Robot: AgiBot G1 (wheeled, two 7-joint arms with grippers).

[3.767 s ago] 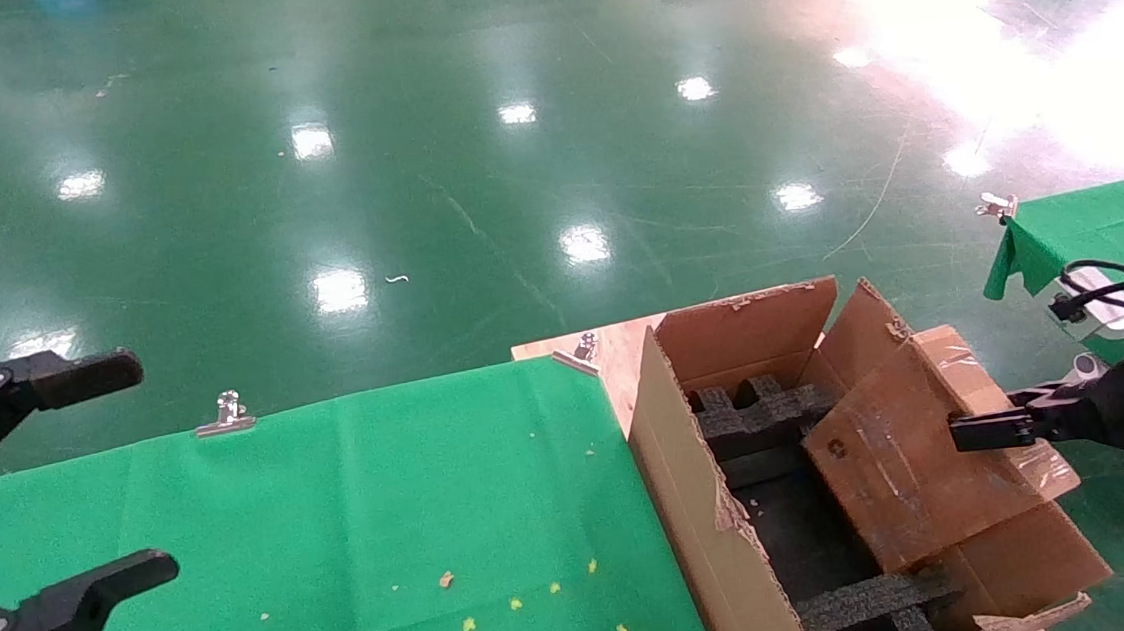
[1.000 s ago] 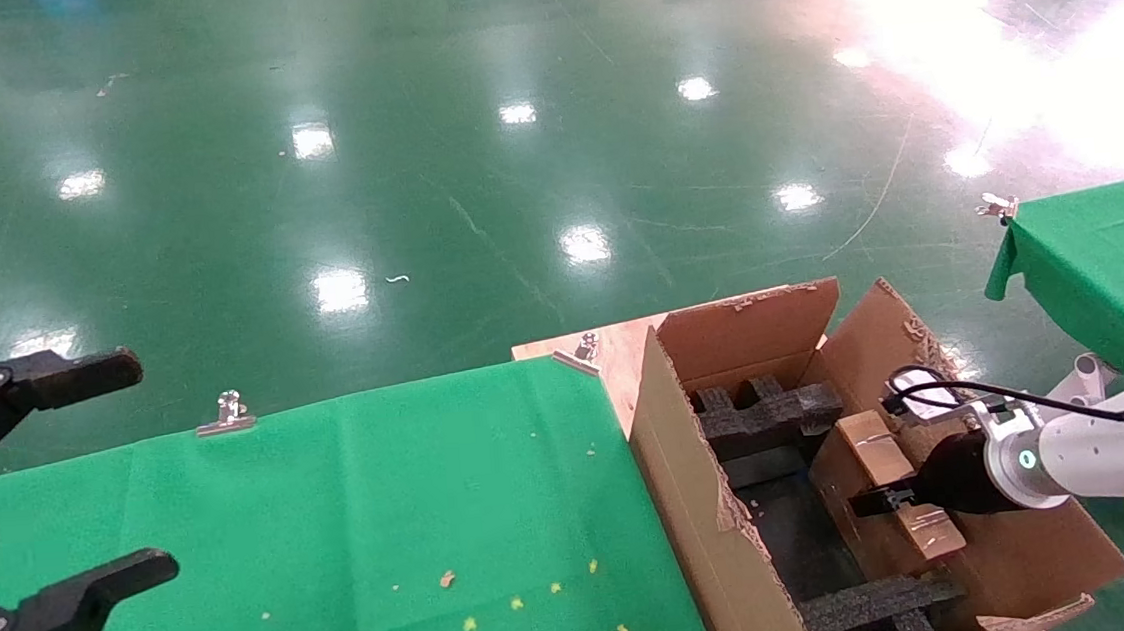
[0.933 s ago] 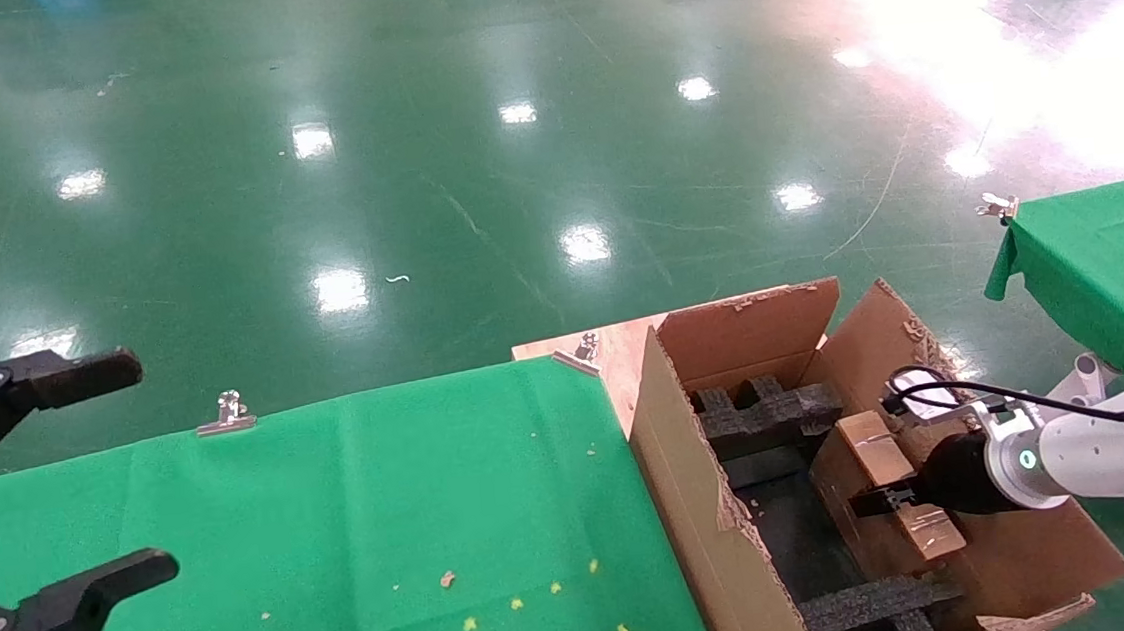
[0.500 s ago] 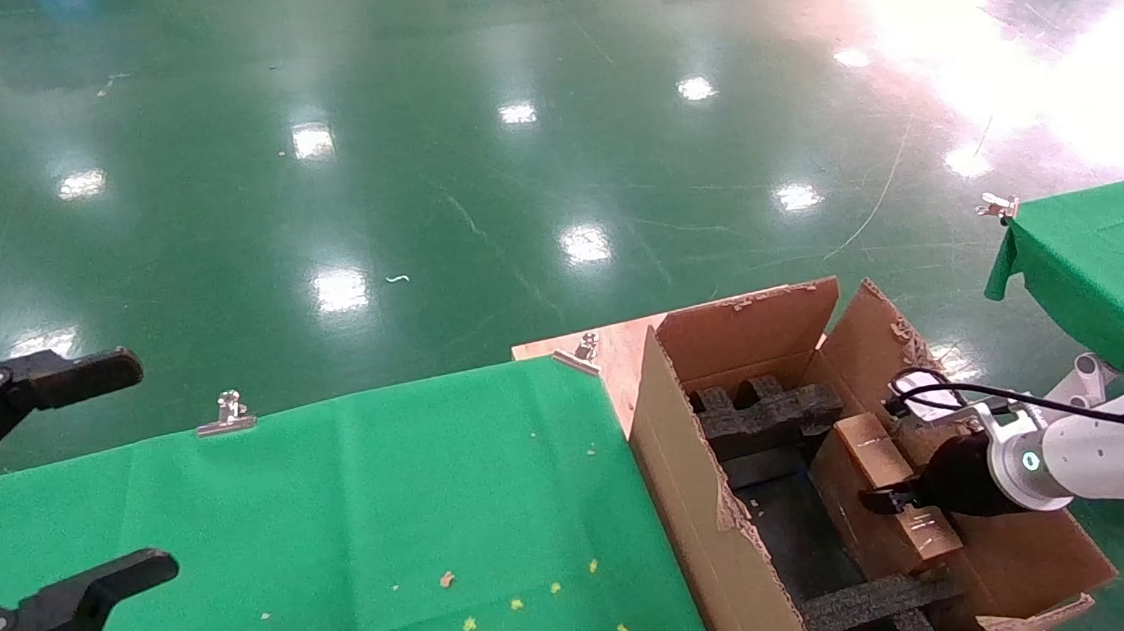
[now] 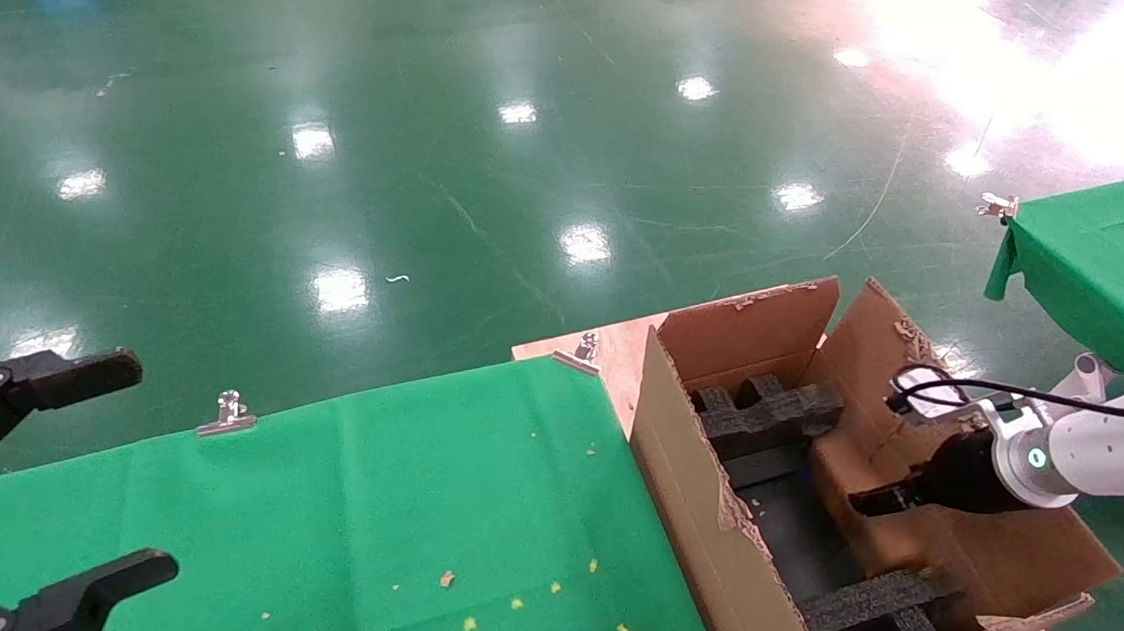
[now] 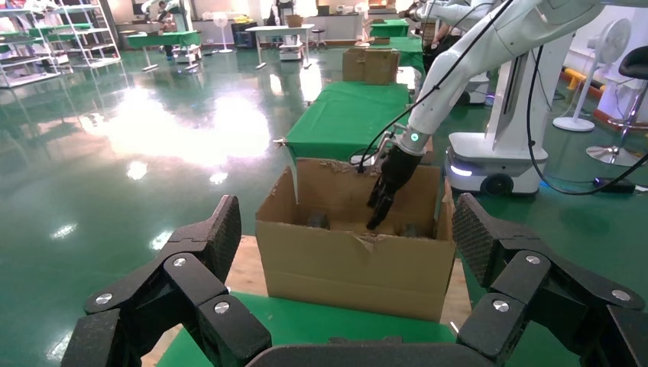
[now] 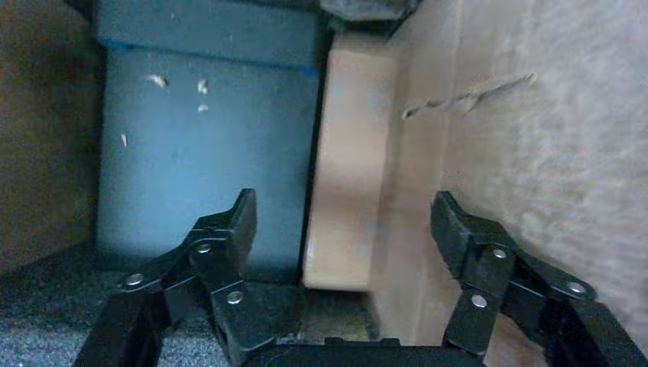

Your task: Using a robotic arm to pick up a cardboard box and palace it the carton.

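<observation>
The carton [image 5: 686,486] stands open at the right end of the green table, with black foam inserts [image 5: 765,415] inside. The cardboard box [image 5: 891,540] stands on edge inside it, against the right wall. My right gripper [image 5: 863,504], on the white arm with the teal ring [image 5: 1035,459], reaches into the carton. In the right wrist view it [image 7: 344,222] is open, its fingers [image 7: 229,225] wide on either side of the box's narrow tan face [image 7: 348,191], apart from it. My left gripper [image 5: 144,464] hangs open and empty at the far left. The left wrist view shows the carton [image 6: 351,267].
A green cloth table [image 5: 338,534] with metal clips [image 5: 227,414] lies left of the carton. A second green table [image 5: 1110,262] is at the right. A second foam insert [image 5: 875,602] sits at the carton's near end. Shiny green floor lies beyond.
The box has sunk lower inside the carton. My right gripper, which held it half a second ago, now stands open around it. The left arm has not moved.
</observation>
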